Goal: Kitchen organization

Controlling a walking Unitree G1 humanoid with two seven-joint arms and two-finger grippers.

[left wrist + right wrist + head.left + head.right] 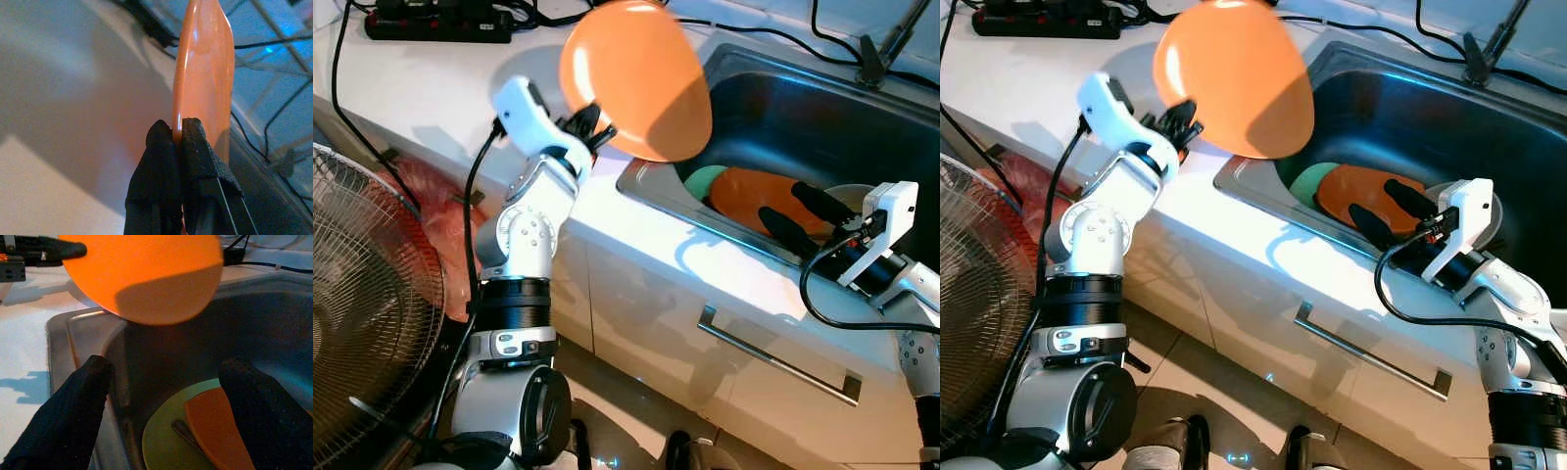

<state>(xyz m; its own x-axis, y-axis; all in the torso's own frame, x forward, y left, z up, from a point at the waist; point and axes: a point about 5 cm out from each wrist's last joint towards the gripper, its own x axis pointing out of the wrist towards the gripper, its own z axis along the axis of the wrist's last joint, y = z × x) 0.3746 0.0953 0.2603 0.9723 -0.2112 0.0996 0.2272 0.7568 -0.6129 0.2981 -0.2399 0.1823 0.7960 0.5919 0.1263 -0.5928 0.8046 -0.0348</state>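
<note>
lifting dishes out of the sink [773,108], by the look of it. orange plate [636,78] clamped by its rim in the left tool [590,130], held above the table [421,93]. right tool [803,217] spread wide just over another orange plate [1356,191] and green plate [1304,181] in the basin. next: probably set the held plate down, then close on the next.

From our head, both eyes look down on the sink [822,108] and tabletop [431,88]. Our wrist cameras sit close, each sighting along its fingers; all share the raised orange plate [636,78].

held plate [636,78] above sink [803,117] left edge | two plates [744,191] in sink | fan [362,313] far left
</note>
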